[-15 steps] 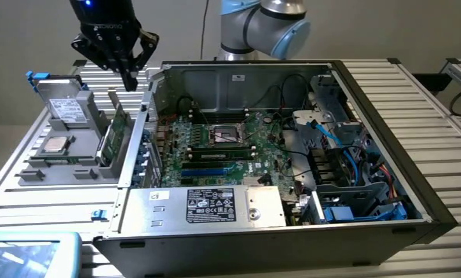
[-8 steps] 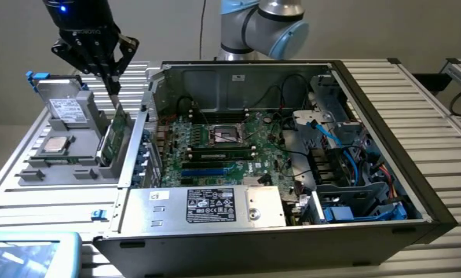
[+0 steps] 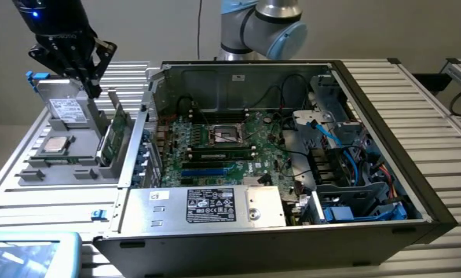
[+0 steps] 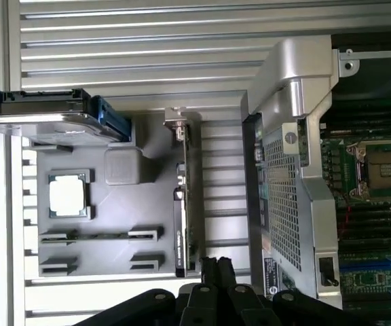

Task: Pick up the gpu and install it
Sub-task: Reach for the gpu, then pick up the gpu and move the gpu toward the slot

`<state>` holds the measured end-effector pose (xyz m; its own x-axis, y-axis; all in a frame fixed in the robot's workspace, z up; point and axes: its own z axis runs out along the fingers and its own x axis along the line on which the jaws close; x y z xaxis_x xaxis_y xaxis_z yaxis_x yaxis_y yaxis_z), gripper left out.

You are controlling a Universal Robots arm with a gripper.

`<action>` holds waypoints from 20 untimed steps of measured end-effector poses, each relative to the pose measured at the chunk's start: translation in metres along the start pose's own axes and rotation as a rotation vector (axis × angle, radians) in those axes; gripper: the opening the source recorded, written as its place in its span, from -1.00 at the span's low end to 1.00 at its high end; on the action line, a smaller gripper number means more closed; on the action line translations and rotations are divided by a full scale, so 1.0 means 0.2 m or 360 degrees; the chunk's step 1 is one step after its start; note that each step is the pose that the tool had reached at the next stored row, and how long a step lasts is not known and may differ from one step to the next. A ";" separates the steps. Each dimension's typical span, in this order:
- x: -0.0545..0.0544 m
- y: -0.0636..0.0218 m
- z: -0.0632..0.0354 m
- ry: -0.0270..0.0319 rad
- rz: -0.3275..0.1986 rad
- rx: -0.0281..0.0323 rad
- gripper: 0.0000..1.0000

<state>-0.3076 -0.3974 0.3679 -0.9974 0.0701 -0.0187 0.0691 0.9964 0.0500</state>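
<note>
Gpu [image 4: 185,204] on edge – just nr claw [image 4: 216,266] (shut).

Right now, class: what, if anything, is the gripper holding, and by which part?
Nothing. The gripper is shut and empty above the tray; the gpu stands in its slot there.

I see a plain pale wall [image 3: 149,29] at the far side, and a ribbed metal table [image 3: 427,92] under even light.

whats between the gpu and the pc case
Nothing stands there: in the wrist view, the gpu and the case wall are parted by a bare strip of slatted table.
</note>
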 end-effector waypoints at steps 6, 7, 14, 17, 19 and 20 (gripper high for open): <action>0.09 0.015 0.023 0.00001 -0.0003 -0.00001 -0.76; 0.10 0.018 0.027 0.00003 -0.0005 -0.00001 -0.76; 0.15 0.024 0.065 0.00012 -0.0020 -0.00004 -0.76; 0.15 0.024 0.065 0.00016 -0.0020 -0.00003 -0.76; 0.15 0.024 0.066 0.00014 -0.0020 -0.00004 -0.76; 0.15 0.024 0.066 0.00014 -0.0020 -0.00004 -0.76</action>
<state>-0.3373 -0.3898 0.3544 -0.9982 0.0574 -0.0185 0.0564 0.9972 0.0500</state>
